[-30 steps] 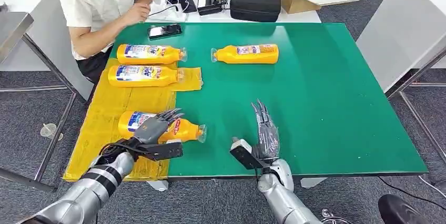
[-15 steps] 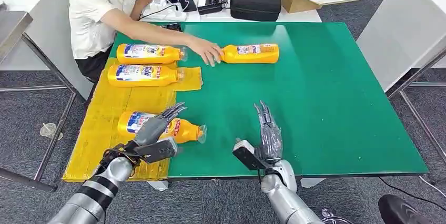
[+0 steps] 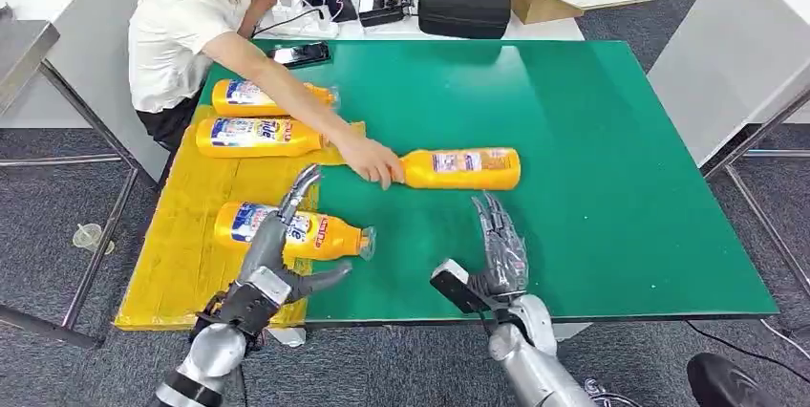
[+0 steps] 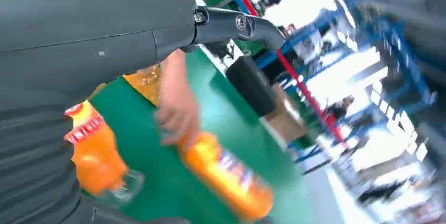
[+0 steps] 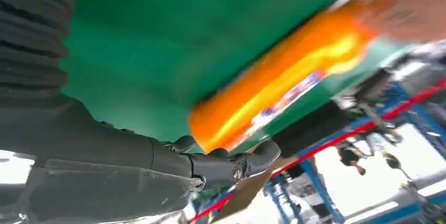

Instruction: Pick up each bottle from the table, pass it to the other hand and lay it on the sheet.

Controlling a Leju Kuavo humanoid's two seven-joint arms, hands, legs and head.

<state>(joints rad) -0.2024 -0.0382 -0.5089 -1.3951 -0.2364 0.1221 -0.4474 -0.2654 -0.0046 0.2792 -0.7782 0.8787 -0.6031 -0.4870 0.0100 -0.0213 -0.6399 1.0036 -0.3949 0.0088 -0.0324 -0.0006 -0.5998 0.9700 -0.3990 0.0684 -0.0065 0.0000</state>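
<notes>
You have three bottles lying on the yellow sheet [image 3: 181, 245]; the fourth bottle [image 3: 461, 168] awaits at the right hand's [image 3: 499, 254] twelve o'clock, a person's hand [image 3: 375, 162] touching it. Both your hands are open, left hand [image 3: 272, 259] included.

Left hand [image 3: 277, 259] raised, fingers spread toward 1 o'clock, holding nothing. Right hand [image 3: 497, 254] flat, fingers extended toward 12 o'clock, holding nothing.

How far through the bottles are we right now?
Three bottles lie on the yellow sheet: two far ones and a near one with its neck over the green table. The left hand and right hand hold nothing. One bottle is left, on the table, with a person's hand at its neck.
</notes>
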